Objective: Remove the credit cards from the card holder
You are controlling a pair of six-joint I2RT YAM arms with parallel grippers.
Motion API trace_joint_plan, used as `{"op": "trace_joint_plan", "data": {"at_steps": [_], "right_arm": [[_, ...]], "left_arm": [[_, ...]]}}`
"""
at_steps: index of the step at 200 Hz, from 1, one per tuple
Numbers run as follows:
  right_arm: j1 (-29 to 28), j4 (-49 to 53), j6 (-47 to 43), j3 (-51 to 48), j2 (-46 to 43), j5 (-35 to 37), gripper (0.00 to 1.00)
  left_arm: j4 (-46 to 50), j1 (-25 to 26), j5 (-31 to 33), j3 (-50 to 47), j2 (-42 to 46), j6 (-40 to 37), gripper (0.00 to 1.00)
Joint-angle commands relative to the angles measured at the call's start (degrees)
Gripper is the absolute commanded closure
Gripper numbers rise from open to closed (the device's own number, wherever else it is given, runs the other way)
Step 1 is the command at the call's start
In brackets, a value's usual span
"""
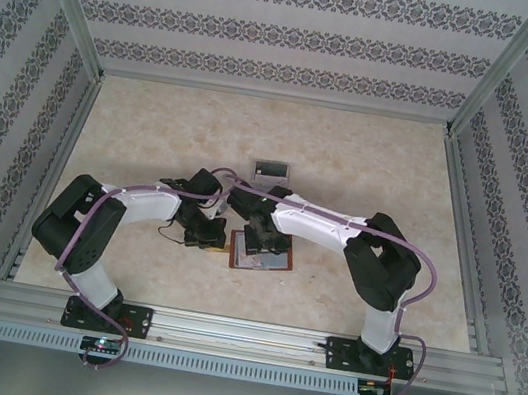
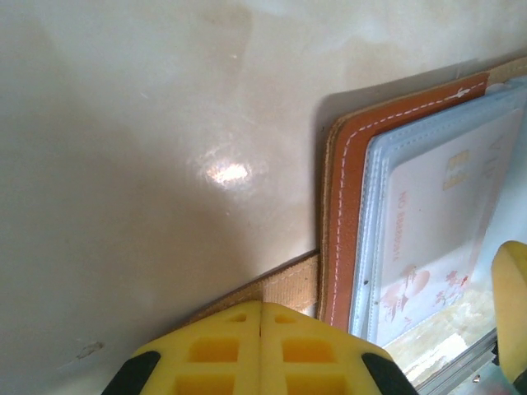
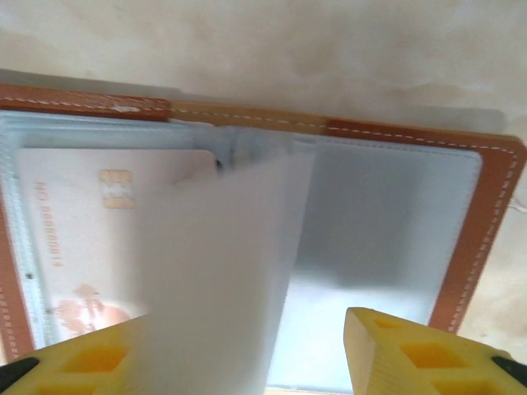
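The reddish-brown card holder (image 1: 278,262) (image 2: 350,206) (image 3: 486,222) lies open on the table. A pale credit card (image 3: 82,239) (image 2: 428,239) sits in its left clear pocket. A whitish sheet (image 3: 222,271), a pocket leaf or a card, stands up from the fold and leans on my right gripper's left finger. My right gripper (image 3: 247,346) (image 1: 259,239) hovers over the holder with its jaws apart and a gap beside the sheet. My left gripper (image 2: 262,306) (image 1: 205,233) is shut at the holder's left edge, with the strap tab (image 2: 288,284) running under its tips. A grey object with a dark panel lies on the table beyond the holder.
The beige table (image 1: 154,128) is walled by patterned panels on three sides, with a metal rail (image 1: 242,331) at the near edge. Both arms reach in close together at the table's middle. A yellow finger (image 2: 512,304) of the right gripper shows at the left wrist view's right edge.
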State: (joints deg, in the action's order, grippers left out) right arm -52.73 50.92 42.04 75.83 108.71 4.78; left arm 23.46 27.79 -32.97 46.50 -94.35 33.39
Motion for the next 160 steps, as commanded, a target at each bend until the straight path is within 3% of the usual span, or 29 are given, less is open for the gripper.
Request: {"op": "trace_joint_plan", "data": {"at_steps": [1, 56, 160], "right_arm": [[0.2, 3.4, -0.9, 0.7, -0.5, 3.1, 0.47], [2.8, 1.2, -1.7, -3.8, -2.7, 1.7, 0.47], [7.3, -9.8, -1.8, -13.7, -7.2, -9.6, 0.46]], "left_arm": [[2.1, 0.5, 2.4, -0.2, 0.5, -0.8, 0.95], [3.8, 0.6, 2.4, 1.7, 1.5, -0.8, 0.95], [5.9, 4.7, 2.1, 8.5, 1.2, 2.3, 0.95]]}}
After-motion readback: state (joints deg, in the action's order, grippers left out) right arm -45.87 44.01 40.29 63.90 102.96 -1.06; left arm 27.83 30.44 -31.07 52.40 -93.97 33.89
